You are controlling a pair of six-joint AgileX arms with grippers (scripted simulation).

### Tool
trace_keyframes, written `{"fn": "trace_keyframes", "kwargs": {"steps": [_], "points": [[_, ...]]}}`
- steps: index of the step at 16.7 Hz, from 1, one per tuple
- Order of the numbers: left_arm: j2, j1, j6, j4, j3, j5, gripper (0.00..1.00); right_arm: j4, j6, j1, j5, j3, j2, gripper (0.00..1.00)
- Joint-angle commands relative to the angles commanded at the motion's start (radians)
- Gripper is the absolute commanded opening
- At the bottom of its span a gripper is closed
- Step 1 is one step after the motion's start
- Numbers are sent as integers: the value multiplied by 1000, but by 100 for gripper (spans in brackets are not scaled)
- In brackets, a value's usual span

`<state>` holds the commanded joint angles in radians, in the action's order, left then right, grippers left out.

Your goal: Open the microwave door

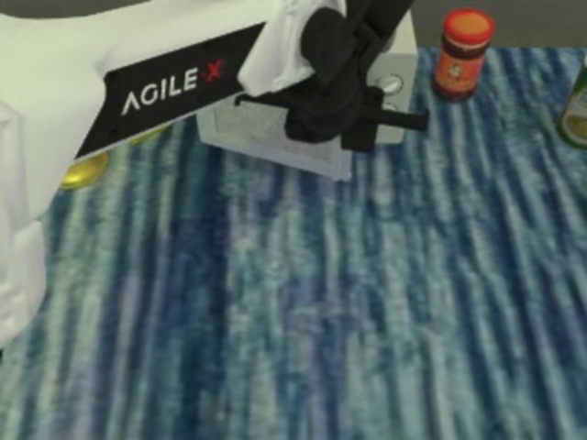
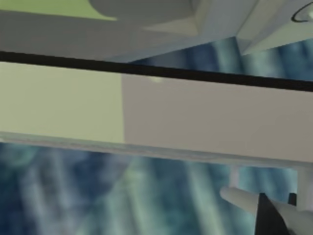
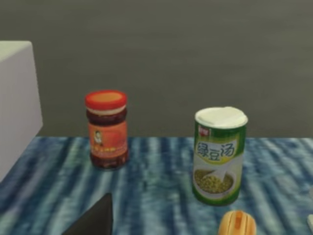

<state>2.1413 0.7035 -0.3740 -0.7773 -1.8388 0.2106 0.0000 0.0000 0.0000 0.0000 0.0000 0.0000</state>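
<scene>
The off-white microwave stands at the table's far edge, mostly hidden under my left arm. One silver knob shows. The microwave door, with its grey mesh window, is swung out a little; its free edge stands nearer than the knob panel. My left gripper is at that free edge, shut on the door's white handle. In the left wrist view the door's edge fills the middle, and my dark fingers sit against the handle. My right arm is out of the top view.
A red-lidded jar stands right of the microwave, and a green can sits at the right edge. The right wrist view shows the jar, the can and an orange bread-like thing. A yellow object lies under my left arm.
</scene>
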Motion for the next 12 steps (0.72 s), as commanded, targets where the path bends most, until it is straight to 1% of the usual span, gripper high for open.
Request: {"fn": "trace_keyframes", "kwargs": {"steps": [4,6,12], "points": [[0,0,0,0,0,0,0,0,0,0,0,0,0,100],[0,8,-3,2,4,-9,0,0,0,0,0,0,0,100],[-56,-9,63,44,88,-33,0,0,0,0,0,0,0,100]]}}
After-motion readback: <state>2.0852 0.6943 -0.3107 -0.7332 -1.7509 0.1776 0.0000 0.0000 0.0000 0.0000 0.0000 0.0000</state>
